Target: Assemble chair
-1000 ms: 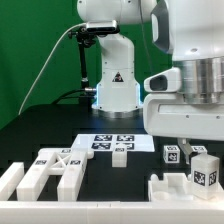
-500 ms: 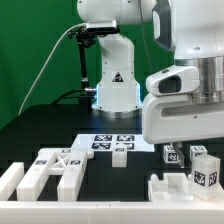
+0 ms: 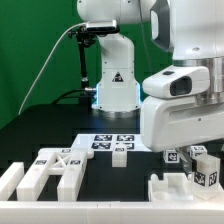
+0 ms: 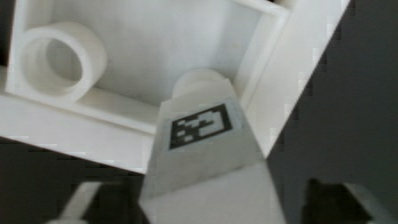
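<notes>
currently the arm (image 3: 185,105) reaches down over the worktop (image 3: 40,135) at the exterior view's right. its bulky white wrist housing fills that side and partly hides the fingers from that camera. the arm's base (image 3: 112,85) stands at the back, in the middle, with a pale cable arching off toward the exterior view's left.

in the wrist view the tool (image 4: 205,203) is spread wide. one finger (image 4: 80,205) and the other (image 4: 338,200) stand on either side of a white post (image 4: 205,165) that carries a square tag. a dark gap shows between each finger and the post, so nothing is clamped. past the post's far end lies a white panel (image 4: 151,55) with raised walls and a round ring (image 4: 54,58) set in it.

the chair is in loose pieces. three tagged blocks (image 3: 172,157) (image 3: 200,152) (image 3: 205,173) sit just under the wrist housing, close together; which of them is the post in the wrist view i cannot tell. a low walled piece (image 3: 180,190) lies in front of them. a crossed frame (image 3: 55,172) lies well apart at the exterior view's left. between the two groups, a small block (image 3: 120,153) rests at the front edge of the marker board (image 3: 100,139).
</notes>
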`<control>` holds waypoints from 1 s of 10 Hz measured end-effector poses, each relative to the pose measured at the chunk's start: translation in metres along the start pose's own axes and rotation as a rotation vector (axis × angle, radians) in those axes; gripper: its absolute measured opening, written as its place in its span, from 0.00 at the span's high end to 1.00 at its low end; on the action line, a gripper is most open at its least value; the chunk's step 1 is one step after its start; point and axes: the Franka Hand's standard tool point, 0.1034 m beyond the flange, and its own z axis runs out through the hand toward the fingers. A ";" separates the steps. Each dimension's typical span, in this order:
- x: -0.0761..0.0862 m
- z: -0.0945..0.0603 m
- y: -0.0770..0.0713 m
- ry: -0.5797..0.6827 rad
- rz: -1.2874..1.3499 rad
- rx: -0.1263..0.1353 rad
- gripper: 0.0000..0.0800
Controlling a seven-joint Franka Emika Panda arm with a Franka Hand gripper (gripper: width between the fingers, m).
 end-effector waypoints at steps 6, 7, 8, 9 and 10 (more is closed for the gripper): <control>0.001 0.001 0.003 0.022 0.506 -0.007 0.64; 0.000 0.001 0.005 0.022 0.693 0.001 0.64; 0.000 0.001 0.007 0.022 0.871 0.010 0.64; 0.000 0.001 0.008 0.028 1.029 0.016 0.64; -0.001 0.001 0.009 0.026 1.103 0.021 0.64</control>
